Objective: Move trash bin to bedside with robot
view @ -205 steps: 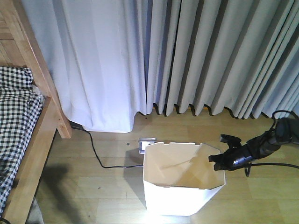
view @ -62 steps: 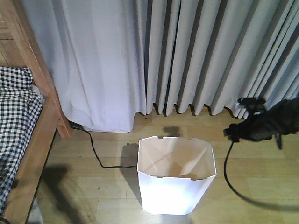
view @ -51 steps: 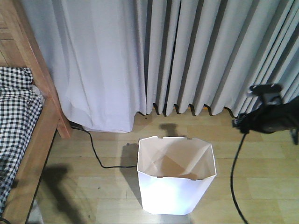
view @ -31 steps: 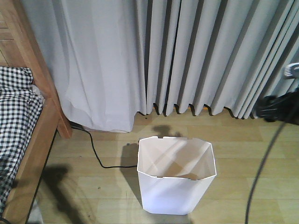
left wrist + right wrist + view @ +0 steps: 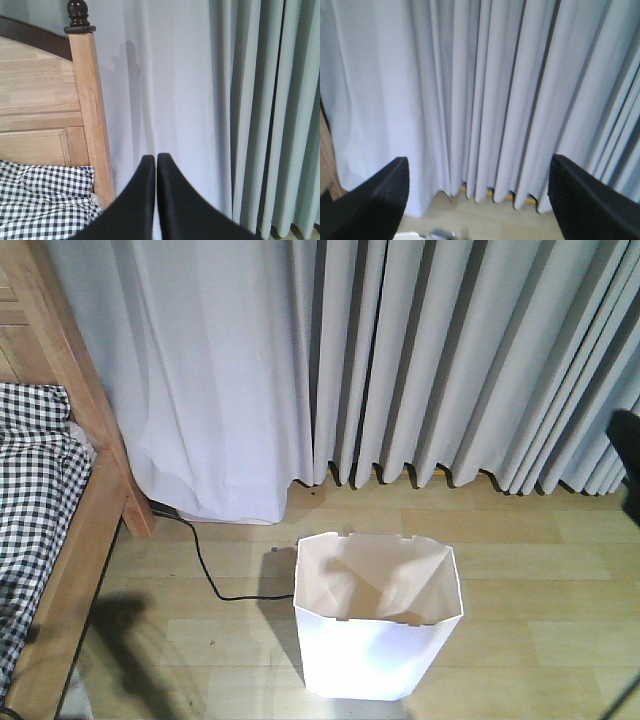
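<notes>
The white trash bin [image 5: 378, 640] stands upright and empty on the wood floor, with nothing touching it. The bed with its light wooden frame [image 5: 75, 570] and black-and-white checked cover [image 5: 30, 500] lies at the left, a stretch of floor away from the bin. My left gripper [image 5: 152, 158] is shut and empty, held up before the bed's headboard post [image 5: 87, 100] and the curtain. My right gripper [image 5: 479, 160] is wide open and empty, facing the curtain above the floor. Only a dark part of the right arm [image 5: 629, 455] shows at the right edge of the front view.
Grey curtains [image 5: 400, 360] hang to the floor behind the bin. A black cable [image 5: 205, 570] runs across the floor from the bed's corner toward the bin. A blurred grey object [image 5: 442, 234] lies on the floor at the bottom of the right wrist view.
My right arm has left the bin's right rim, risen and drawn back to the right, almost out of the front view. The bin has shifted slightly to the left on the floor.
</notes>
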Tool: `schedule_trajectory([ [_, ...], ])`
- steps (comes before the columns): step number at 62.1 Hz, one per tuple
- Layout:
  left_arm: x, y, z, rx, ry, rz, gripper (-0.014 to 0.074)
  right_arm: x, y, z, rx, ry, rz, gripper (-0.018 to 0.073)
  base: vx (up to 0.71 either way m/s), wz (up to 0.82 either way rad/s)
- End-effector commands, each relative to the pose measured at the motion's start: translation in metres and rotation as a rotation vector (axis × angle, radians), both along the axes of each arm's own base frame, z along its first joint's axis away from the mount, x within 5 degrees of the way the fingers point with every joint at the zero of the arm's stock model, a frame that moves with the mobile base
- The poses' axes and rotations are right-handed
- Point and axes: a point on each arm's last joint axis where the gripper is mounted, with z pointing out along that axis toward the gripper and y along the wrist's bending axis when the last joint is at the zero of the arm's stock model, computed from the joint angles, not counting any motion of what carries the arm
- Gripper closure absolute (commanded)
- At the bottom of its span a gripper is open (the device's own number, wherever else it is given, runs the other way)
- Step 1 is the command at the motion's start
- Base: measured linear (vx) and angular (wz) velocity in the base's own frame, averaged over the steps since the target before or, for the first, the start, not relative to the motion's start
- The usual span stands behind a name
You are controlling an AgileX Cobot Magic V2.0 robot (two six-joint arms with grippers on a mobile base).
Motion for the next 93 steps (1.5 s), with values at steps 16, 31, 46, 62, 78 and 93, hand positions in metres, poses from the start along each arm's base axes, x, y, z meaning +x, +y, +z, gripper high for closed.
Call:
schedule_trajectory([
  [16,0.0,-0.001,0.003,-0.023,-0.071,-0.009,0.0603,-0.044,-0.003,-0.022,0.014,-0.197,-0.088,0.0013,0.0,0.0],
  [31,0.0,-0.001,0.003,-0.023,-0.071,-0.009,0.0603,-0.055,-0.003,-0.024,-0.018,-0.251,-0.092,0.0056,0.0,0.0],
  [46,0.0,-0.001,0.003,-0.023,-0.071,-0.009,0.0603,-0.055,-0.003,-0.024,-0.013,-0.251,-0.092,0.0454,0.0,0.0],
  [62,0.0,-0.001,0.003,-0.023,-0.071,-0.009,0.0603,-0.055,-0.003,-0.024,-0.008,-0.251,-0.092,0.0568,0.0,0.0],
  [78,0.0,-0.001,0.003,-0.023,-0.071,-0.009,0.0603,-0.055,-0.003,-0.024,-0.008,-0.251,-0.092,0.0568,0.0,0.0],
  [93,0.0,-0.001,0.003,-0.023,-0.071,-0.009,0.0603,-0.055,-0.005,-0.022,-0.048,-0.277,-0.114,0.0568,0.0,0.0],
])
